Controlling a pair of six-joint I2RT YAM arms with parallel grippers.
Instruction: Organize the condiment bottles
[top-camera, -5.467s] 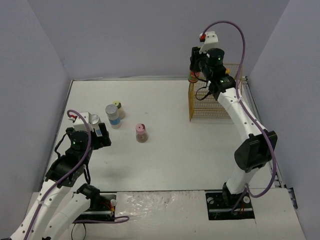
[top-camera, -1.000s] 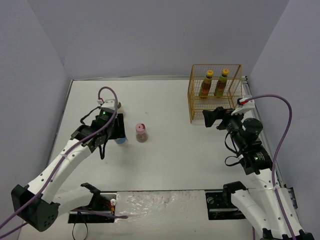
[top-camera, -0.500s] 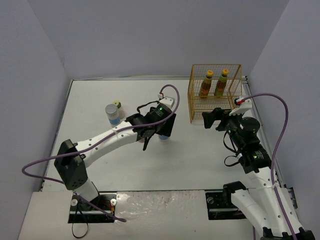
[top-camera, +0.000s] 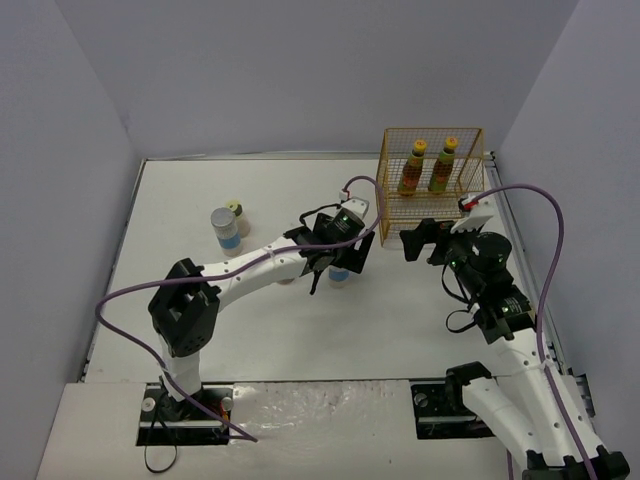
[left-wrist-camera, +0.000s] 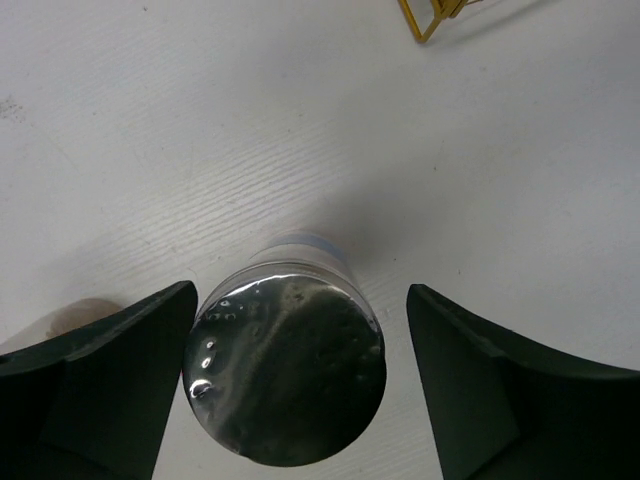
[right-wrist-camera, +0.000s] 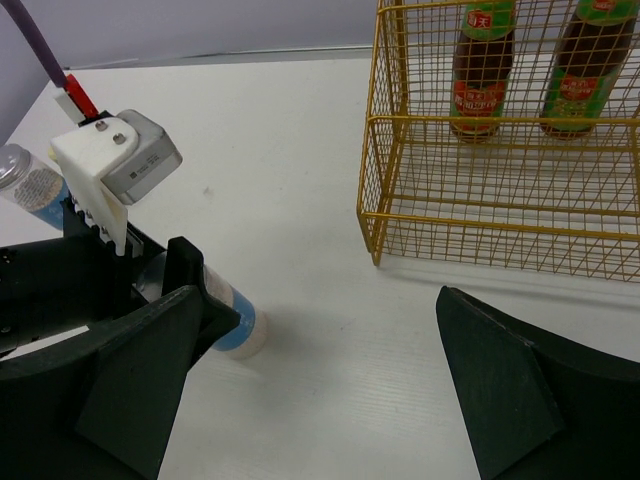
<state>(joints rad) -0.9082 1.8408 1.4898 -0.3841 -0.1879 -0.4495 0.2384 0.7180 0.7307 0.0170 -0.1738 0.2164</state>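
Finding: the left gripper (left-wrist-camera: 300, 300) is straddling the silver-lidded bottle (left-wrist-camera: 285, 375) with its jaws parted. One finger is sitting almost against the lid and the other is standing clear, so the bottle is released. It is standing on the table (left-wrist-camera: 150, 120) right of centre, just short of the wire basket (top-camera: 382, 205) in the far right corner.

Risk: on withdrawal, the close finger may be catching the lid and toppling the bottle.

The right gripper (right-wrist-camera: 320, 300) is hanging wide open, empty, near enough to be risking a collision.
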